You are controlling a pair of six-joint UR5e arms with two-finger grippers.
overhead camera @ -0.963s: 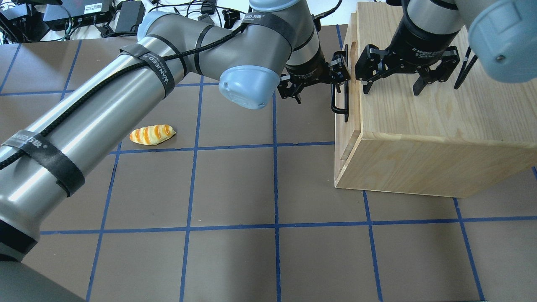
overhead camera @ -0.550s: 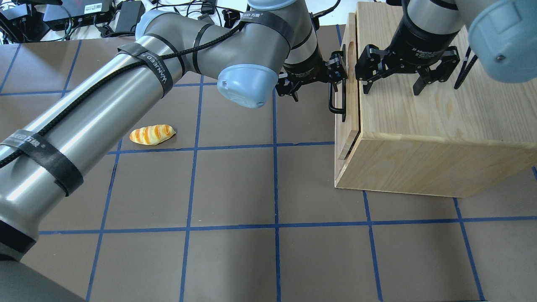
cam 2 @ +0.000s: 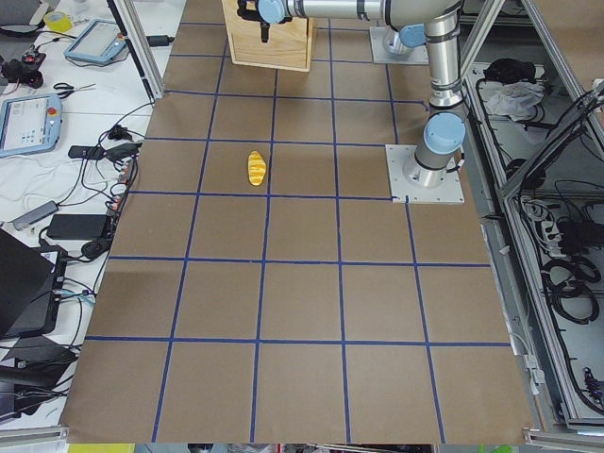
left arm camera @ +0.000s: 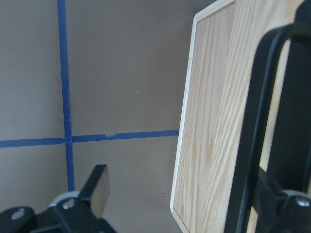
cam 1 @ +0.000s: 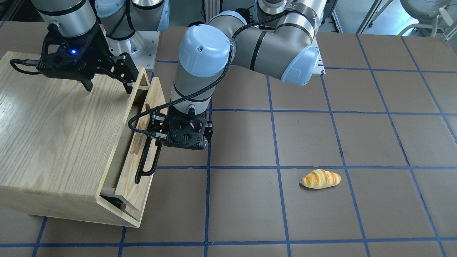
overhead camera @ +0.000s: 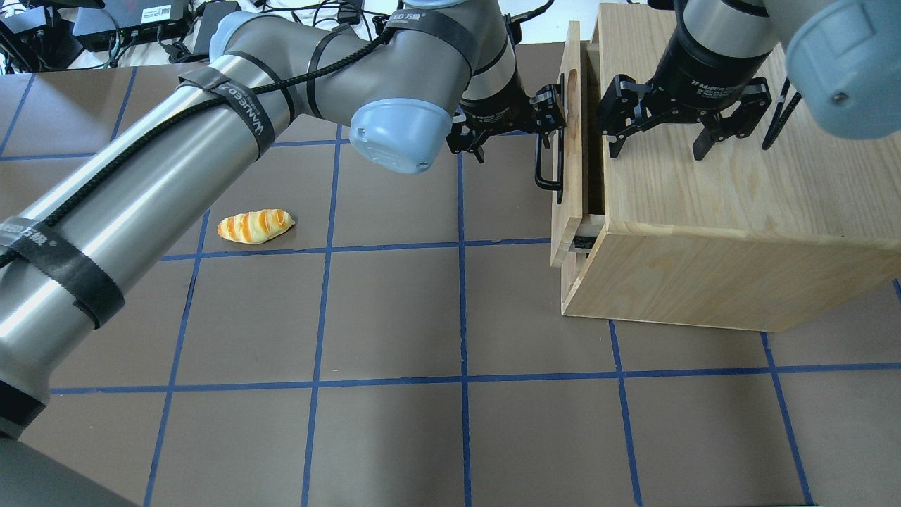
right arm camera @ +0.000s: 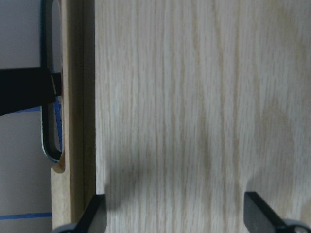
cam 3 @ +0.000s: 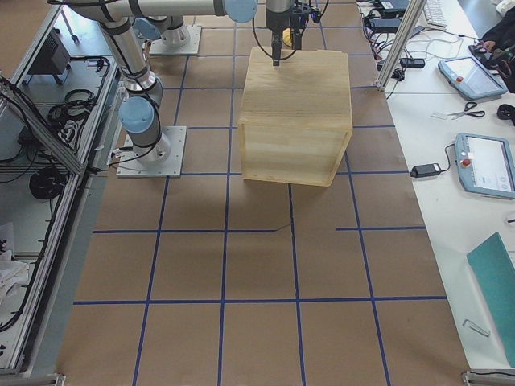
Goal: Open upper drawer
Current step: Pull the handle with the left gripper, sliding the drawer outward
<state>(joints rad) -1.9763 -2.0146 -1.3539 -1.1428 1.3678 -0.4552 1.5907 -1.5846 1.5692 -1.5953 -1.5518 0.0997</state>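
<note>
The upper drawer (overhead camera: 569,197) is a light-wood box with a black bar handle (overhead camera: 543,174), pulled a short way out of the oak cabinet (overhead camera: 739,211). A dark gap shows behind its front panel (cam 1: 151,103). My left gripper (overhead camera: 510,144) points down and is open, with one finger hooked behind the handle (cam 1: 144,167). In the left wrist view the handle (left arm camera: 255,121) stands against the panel (left arm camera: 214,121) beside the right finger. My right gripper (overhead camera: 658,150) is open, its fingertips resting on the cabinet top (cam 1: 53,135).
A striped bread roll (overhead camera: 255,226) lies on the brown mat left of the drawer in the top view, right of it in the front-facing view (cam 1: 320,179). Cables and power boxes (overhead camera: 127,28) lie beyond the table's far edge. The cabinet (cam 3: 298,104) stands near the table's far end.
The drawer has slid out of the cabinet to the left, opening a visible gap. My left gripper moved left with the handle. The right gripper has stayed on the cabinet top.
</note>
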